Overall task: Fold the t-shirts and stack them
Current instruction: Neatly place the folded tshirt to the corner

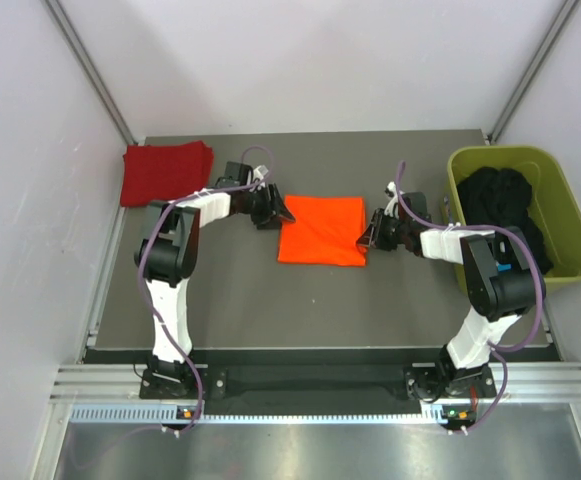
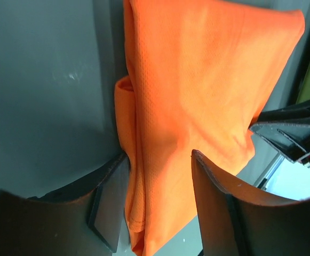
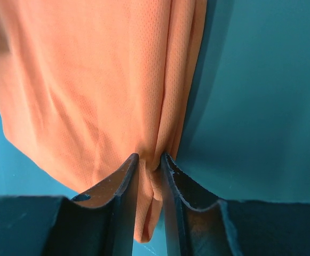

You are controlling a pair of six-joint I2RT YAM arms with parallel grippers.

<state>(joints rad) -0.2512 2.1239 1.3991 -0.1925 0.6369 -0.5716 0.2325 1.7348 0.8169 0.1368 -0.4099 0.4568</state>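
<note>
one grey table carries everything, and the orange t-shirt lies folded into a rough square near its middle; every place below is told from that shirt.

two arms come next in size. the left arm rises from the near edge on the shirt's left and bends toward its left edge. the right arm rises on the shirt's right and bends toward its right edge.

an olive-green tub sits well to the right of the orange t-shirt, at the table's right edge, with a heap of dark clothes inside it.

the orange t-shirt itself rests flat on the table, with doubled layers showing along the edges that the wrist cameras see.

the red t-shirt lies folded well to the left of the orange one and farther back, in the table's far left corner, apart from both arms.

the left tool is at the orange t-shirt's far left corner. it is released: its fingers stand wide apart, straddling the folded edge without pinching it.

the right tool is at the shirt's right edge, toward the near corner. it is clenched on the orange t-shirt, the two fingers nearly together with a puckered ridge of fabric caught between them.
</note>
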